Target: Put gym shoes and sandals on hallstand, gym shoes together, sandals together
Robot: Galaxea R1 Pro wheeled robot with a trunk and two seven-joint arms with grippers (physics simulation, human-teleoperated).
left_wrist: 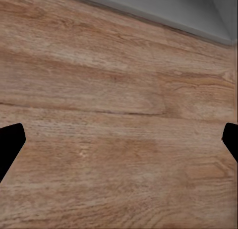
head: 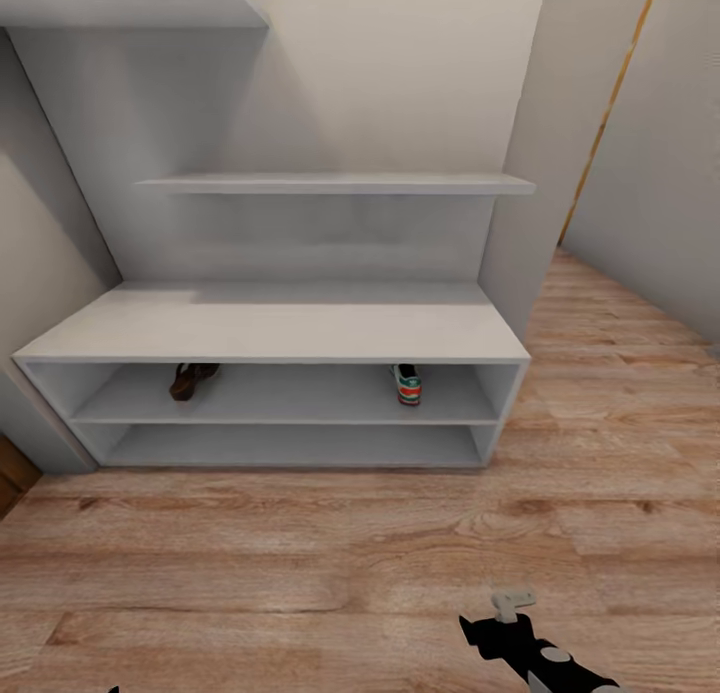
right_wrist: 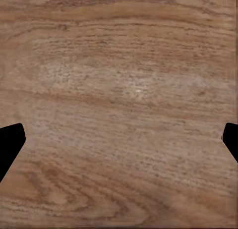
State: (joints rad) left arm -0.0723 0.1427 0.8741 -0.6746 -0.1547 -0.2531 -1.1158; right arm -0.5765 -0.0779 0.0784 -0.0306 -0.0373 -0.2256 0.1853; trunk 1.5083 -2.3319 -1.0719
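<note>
The shoe rack (head: 270, 323) is standing against the pale wall, facing the head camera across a stretch of wooden floor (head: 300, 553). On its upper open shelf, a brown sandal (head: 190, 379) is sitting toward the left end, and a white gym shoe (head: 406, 384) with green and red-orange patches is sitting toward the right end, well apart from the sandal. Whether each is a single shoe or a pair cannot be told under the bench top. The lower shelf and the bench top are showing bare grey surfaces. Two staggered wall shelves (head: 335, 183) are hanging above.

The right end effector (right_wrist: 119, 140) is hovering over the floor with its fingers spread wide apart, gripping nothing. The left end effector (left_wrist: 119, 140) is likewise spread apart over the planks, with a grey edge (left_wrist: 163, 11) lying beyond it.
</note>
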